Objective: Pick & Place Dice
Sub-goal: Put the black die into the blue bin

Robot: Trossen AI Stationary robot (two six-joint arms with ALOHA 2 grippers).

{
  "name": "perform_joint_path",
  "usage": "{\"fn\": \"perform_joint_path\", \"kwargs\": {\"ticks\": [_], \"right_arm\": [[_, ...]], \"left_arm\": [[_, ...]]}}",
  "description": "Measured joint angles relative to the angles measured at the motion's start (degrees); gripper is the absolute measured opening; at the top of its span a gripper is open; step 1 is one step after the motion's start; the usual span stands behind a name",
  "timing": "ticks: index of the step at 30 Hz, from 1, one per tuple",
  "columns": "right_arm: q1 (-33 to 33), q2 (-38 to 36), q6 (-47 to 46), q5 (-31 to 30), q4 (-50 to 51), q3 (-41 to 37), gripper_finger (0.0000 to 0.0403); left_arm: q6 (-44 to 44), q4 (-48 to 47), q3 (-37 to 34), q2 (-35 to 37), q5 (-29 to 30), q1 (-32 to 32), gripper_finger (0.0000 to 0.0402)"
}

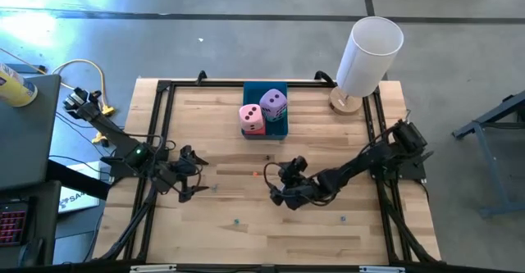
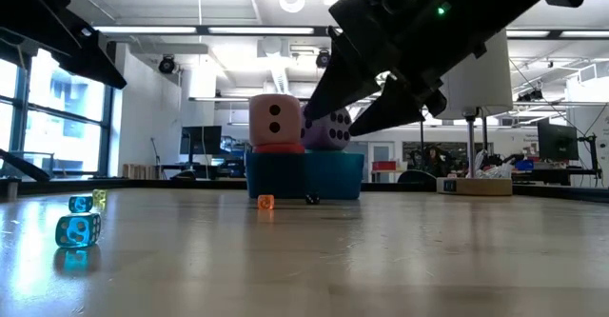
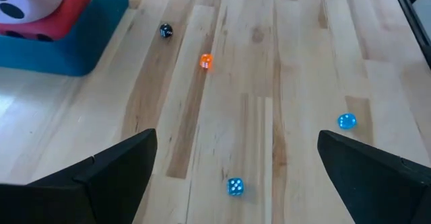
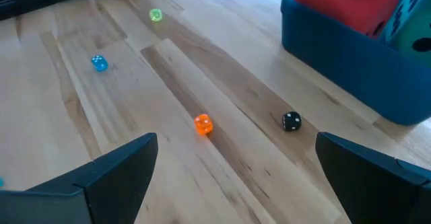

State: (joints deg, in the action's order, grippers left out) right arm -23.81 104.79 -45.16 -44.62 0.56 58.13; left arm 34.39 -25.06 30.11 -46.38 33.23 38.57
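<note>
My left gripper [image 1: 195, 177] hangs spread and empty at the table's left. The big dice [image 1: 253, 119] sit stacked in the blue tray [image 1: 280, 131] at the far middle. My right gripper [image 1: 277, 183], also spread and empty, is nearer.

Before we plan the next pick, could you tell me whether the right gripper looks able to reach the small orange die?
Probably yes: the right gripper is open, the orange die lies on bare wood just ahead of it, and nothing stands between them.
</note>
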Motion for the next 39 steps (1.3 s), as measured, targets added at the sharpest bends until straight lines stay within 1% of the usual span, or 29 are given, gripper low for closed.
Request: {"fn": "perform_joint_path", "kwargs": {"ticks": [2, 4, 10, 16, 20, 25, 32, 36, 39], "right_arm": [[0.54, 0.0, -0.58, 0.46, 0.0, 0.0, 0.0396], [1.05, 0.0, -1.93, 2.22, 0.0, 0.0, 0.0396], [2.86, 0.4, -1.25, 6.83, -0.21, 0.0, 0.0396], [4.14, 0.68, -1.62, 7.43, 0.13, 0.0, 0.0396], [4.77, 0.68, -2.83, 6.49, 0.04, 0.0, 0.0396], [6.45, 1.51, -6.3, 7.91, 0.37, 0.02, 0.0396], [8.26, 3.11, -5.47, 10.55, 0.87, -0.06, 0.0396], [9.54, 4.11, -5.1, 10.23, -0.46, 0.18, 0.0396], [10.39, 4.93, -4.75, 10.29, 0.12, -0.15, 0.0396]], "left_arm": [[-0.06, 1.21, 0.0, -0.96, 0.26, -0.21, 0.0398], [-0.04, 2.01, 0.0, -1.97, 0.58, -0.49, 0.0398], [0.17, 3.72, 0.0, -5.13, 0.64, -1.39, 0.0398], [0.15, 7.91, 0.0, -7.54, 0.66, -2.25, 0.0398], [0.13, 12.56, 0.0, -8.95, 0.65, -2.23, 0.0398], [0.14, 20.09, 0.0, -10.63, 0.69, -2.23, 0.0398], [0.13, 29.24, 0.02, -12.4, 0.69, -2.36, 0.0398], [0.07, 33.03, 0.02, -12.45, 0.72, -2.47, 0.0398], [0.08, 38.03, 0.02, -12.45, 0.73, -2.47, 0.0398]]}}
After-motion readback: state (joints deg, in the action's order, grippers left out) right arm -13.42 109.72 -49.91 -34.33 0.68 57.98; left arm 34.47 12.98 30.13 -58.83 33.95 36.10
